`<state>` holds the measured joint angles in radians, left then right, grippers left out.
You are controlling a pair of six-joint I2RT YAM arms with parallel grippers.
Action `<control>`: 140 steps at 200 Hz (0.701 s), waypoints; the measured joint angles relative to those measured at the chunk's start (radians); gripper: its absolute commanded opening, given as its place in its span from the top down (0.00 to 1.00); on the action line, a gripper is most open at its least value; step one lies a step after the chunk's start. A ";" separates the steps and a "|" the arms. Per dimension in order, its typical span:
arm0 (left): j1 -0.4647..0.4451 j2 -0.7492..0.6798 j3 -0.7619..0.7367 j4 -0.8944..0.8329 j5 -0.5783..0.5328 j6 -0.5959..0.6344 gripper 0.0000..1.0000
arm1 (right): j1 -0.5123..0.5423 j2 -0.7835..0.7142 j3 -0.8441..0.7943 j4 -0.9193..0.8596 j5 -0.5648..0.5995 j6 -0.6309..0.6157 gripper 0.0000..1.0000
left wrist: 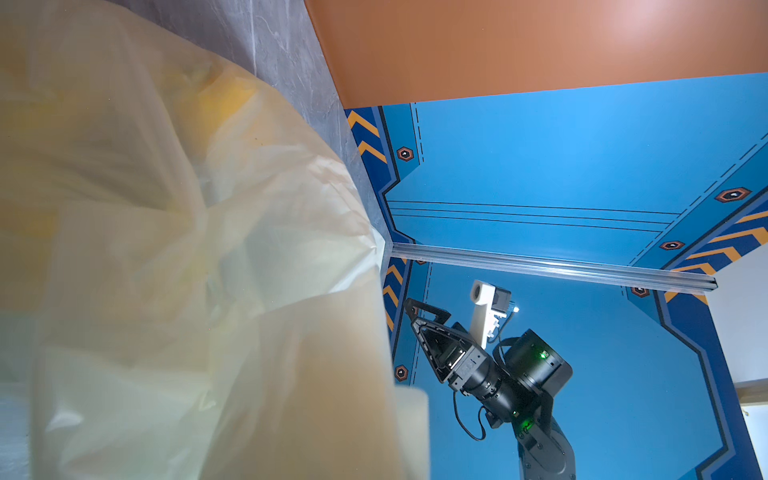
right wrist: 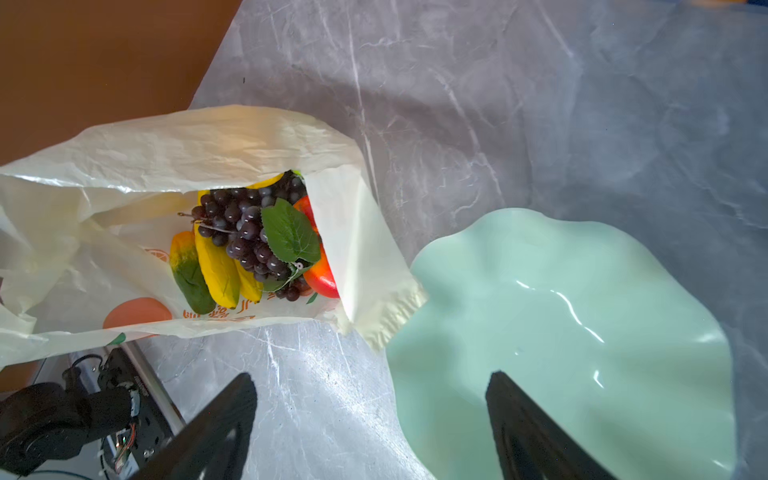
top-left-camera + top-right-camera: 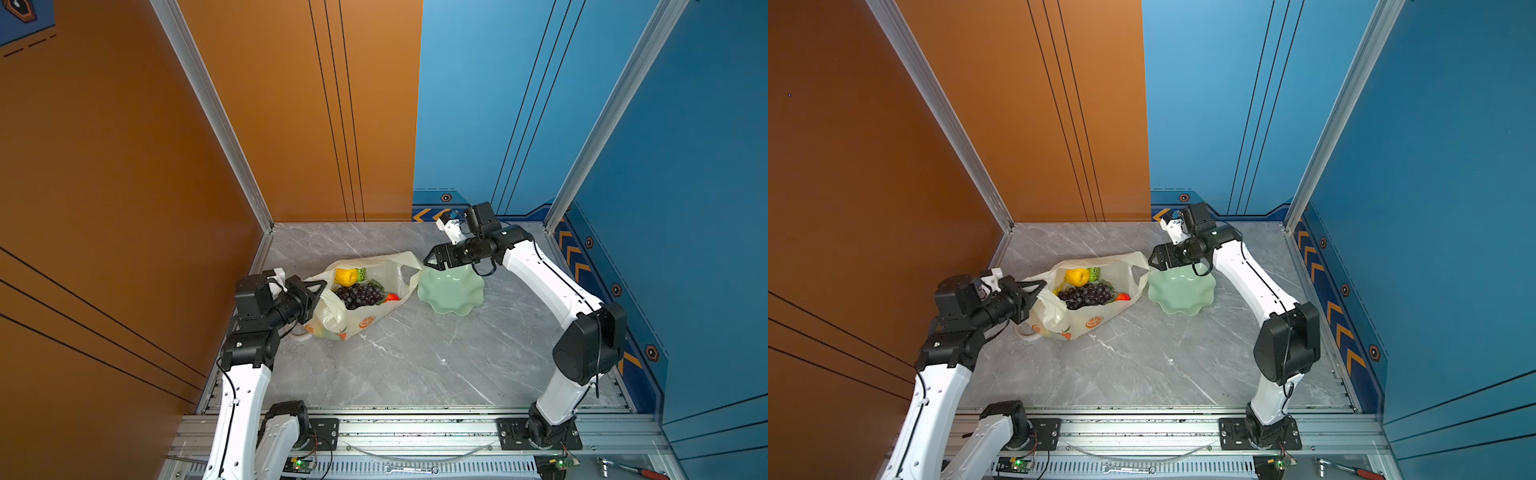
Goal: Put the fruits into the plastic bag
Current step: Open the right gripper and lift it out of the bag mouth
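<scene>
Cream plastic bag (image 3: 365, 322) left of centre, mouth gaping; green dish (image 3: 457, 295) just beside, right. Fruits (image 3: 359, 294) inside. Left gripper (image 3: 323, 285) clamped on bag's left rim; right gripper (image 2: 370, 376) spread wide, empty. Risk: thin film slipping, mouth collapsing, fruits spilling.

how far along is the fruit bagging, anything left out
Mostly done: grapes, bananas and a yellow fruit lie inside the plastic bag, and the green dish is empty. In hand: the left gripper is shut on the bag's edge; the right gripper hovers with jaws open, holding nothing. No fruit shows outside the bag.
</scene>
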<state>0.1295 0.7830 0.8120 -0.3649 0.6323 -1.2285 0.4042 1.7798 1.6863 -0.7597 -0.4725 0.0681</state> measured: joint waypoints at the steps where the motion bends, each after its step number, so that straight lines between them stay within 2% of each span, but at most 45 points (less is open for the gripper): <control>1: 0.000 0.000 0.000 0.000 0.000 0.000 1.00 | 0.002 0.003 0.000 0.000 -0.003 -0.003 0.16; 57: 0.000 -0.027 -0.011 -0.020 -0.004 0.000 1.00 | 0.053 0.125 0.001 0.022 -0.077 -0.028 0.18; 140: 0.001 -0.034 -0.013 -0.028 -0.004 0.000 1.00 | 0.085 0.266 0.074 0.088 -0.053 -0.017 0.23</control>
<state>0.1307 0.7494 0.7994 -0.3931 0.6285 -1.2285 0.4889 2.0453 1.7607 -0.6720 -0.5259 0.0513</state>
